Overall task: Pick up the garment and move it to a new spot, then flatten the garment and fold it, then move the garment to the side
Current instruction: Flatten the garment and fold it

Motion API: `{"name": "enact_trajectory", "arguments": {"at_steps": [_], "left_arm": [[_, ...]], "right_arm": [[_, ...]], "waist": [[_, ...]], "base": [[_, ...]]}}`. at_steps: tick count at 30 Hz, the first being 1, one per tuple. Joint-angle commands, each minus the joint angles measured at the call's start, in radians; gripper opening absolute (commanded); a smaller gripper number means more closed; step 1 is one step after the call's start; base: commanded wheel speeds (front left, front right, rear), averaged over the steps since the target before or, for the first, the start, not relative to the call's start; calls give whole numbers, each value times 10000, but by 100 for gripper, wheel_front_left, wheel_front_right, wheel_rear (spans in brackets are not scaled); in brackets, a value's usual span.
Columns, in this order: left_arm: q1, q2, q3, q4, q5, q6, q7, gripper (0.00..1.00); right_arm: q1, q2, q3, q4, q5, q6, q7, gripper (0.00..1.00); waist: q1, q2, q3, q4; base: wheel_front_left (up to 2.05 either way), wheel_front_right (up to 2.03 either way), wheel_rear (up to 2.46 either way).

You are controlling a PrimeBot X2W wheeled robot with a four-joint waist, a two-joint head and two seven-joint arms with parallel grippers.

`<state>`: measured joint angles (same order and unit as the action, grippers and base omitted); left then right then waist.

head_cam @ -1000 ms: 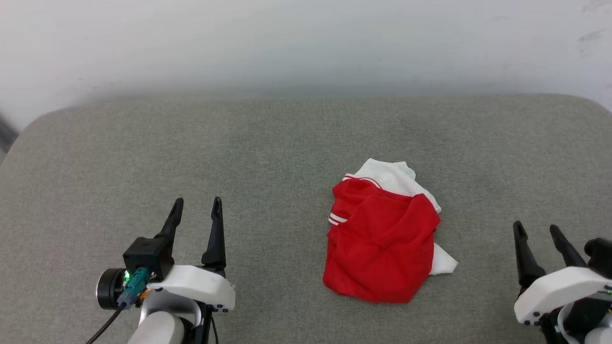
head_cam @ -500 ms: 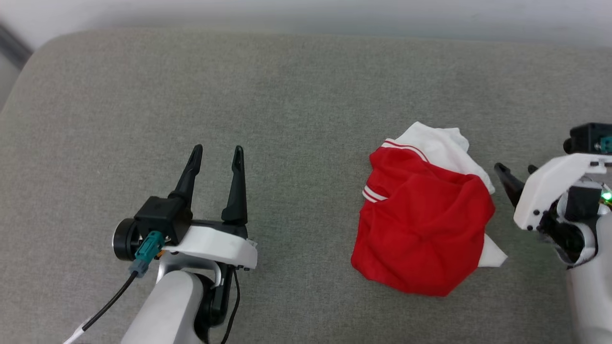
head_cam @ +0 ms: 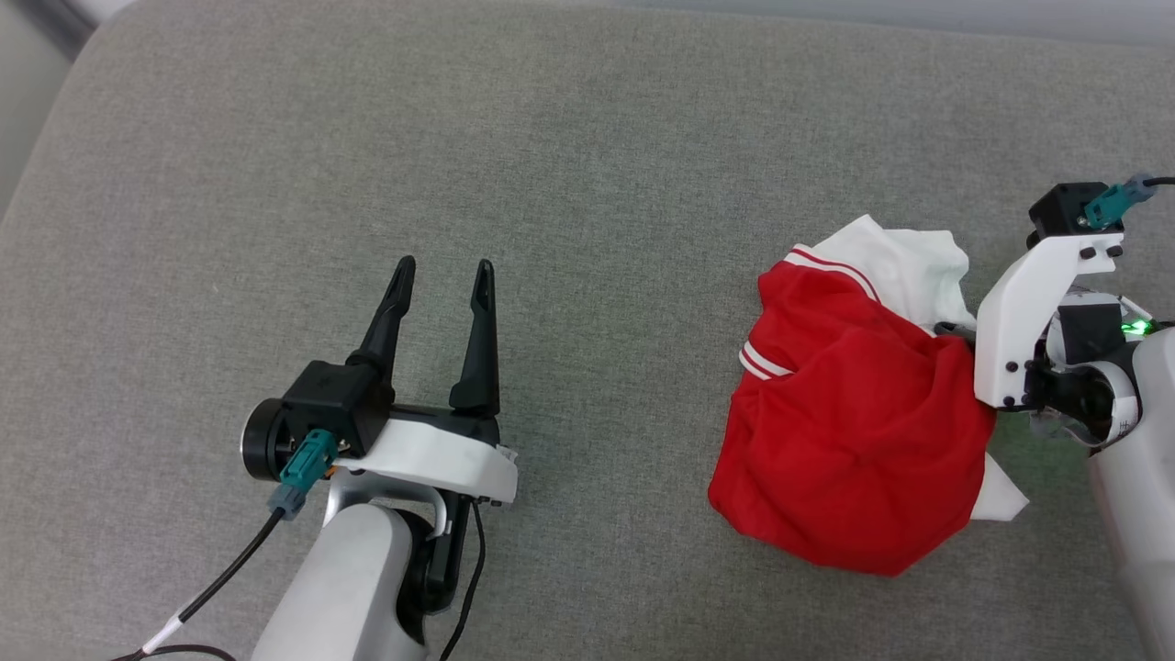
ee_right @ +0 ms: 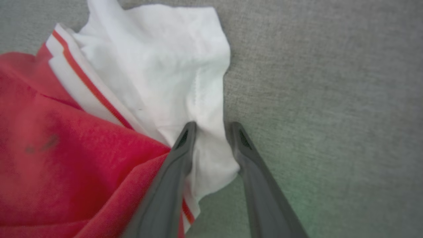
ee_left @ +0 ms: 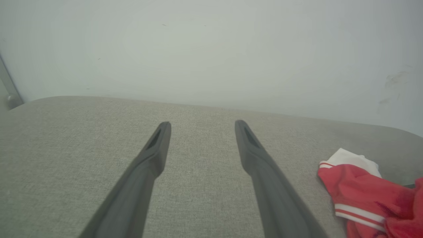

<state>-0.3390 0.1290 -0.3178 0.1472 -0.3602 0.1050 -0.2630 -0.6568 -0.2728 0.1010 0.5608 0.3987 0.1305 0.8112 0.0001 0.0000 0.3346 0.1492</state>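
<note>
- Garment [head_cam: 844, 431] (red, with white sleeves and striped trim) lies crumpled on the right side of the grey cushion [head_cam: 587, 138].
- Right hand [ee_right: 213, 125] is at the garment's right edge, its fingers parted astride a fold of white sleeve and not clamped on it.
- Left hand [head_cam: 444, 266] hovers released, well apart to the left, holding nothing.

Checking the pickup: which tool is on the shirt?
The right tool, astride the white sleeve of the shirt; the left tool stands open over bare cushion.
</note>
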Motion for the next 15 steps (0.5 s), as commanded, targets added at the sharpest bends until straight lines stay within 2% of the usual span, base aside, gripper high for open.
{"name": "enact_trajectory", "arguments": {"at_steps": [1, 6, 9, 15], "left_arm": [[14, -34, 47, 45, 88, -70, -22, 100], [213, -71, 210, 227, 195, -236, -23, 100], [373, -48, 318, 308, 245, -252, -23, 100], [748, 51, 462, 383, 313, -270, -24, 100]], "right_arm": [[463, 121, 320, 419, 165, 4, 74, 0], [-208, -396, 313, -431, -76, 1, -1219, 0], [-160, -452, 9, -977, -277, 1, -1746, 0], [1063, -576, -1766, -2598, -993, 1, -2192, 0]], "waist": [[-1, 0, -57, -41], [-1, 0, -393, -268], [-1, 0, -676, -493], [-1, 0, -1266, -976]], "base": [[0, 0, 0], [0, 0, 0], [0, 0, 0], [0, 0, 0]]}}
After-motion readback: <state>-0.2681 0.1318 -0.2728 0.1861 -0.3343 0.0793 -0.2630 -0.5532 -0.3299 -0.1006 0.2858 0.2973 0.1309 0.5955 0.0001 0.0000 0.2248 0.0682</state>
